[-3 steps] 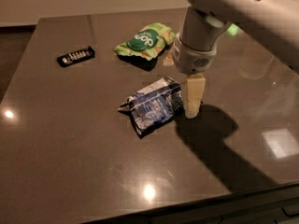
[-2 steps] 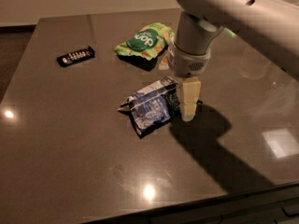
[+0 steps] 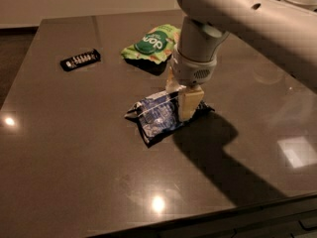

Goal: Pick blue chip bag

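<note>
Grasp step apparently in hand; the gripper (image 3: 178, 103) sits low over the blue chip bag (image 3: 156, 117), jaws apart astride one end; next move calls for closing, then lifting.

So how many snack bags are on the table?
2. The blue chip bag lies in the middle, the claw at its right end. The green bag lies behind it, toward the far edge. None seems hidden.

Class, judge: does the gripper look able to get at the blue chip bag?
Probably yes: the gripper hangs open right over the blue chip bag, nothing between; the green bag lies apart.
</note>
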Controlling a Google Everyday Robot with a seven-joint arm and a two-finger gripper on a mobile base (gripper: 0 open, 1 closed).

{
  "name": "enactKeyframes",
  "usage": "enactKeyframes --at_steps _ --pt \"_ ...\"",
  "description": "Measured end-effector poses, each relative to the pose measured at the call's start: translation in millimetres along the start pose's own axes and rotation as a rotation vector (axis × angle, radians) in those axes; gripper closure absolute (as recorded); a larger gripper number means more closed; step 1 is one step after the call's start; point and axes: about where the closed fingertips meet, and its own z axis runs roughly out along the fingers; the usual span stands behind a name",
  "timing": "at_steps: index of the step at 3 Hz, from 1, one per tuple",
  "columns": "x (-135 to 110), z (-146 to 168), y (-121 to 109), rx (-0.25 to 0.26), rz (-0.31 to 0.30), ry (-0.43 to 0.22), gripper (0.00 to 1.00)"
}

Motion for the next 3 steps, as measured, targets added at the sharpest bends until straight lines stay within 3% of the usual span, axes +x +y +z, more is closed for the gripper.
enactKeyframes --at_steps 2,3 --pt "0.3 -22.2 4.9 0.017 0.015 -0.032 0.87" --pt "-2.0 -49.1 6.4 0.035 0.025 -0.072 1.0"
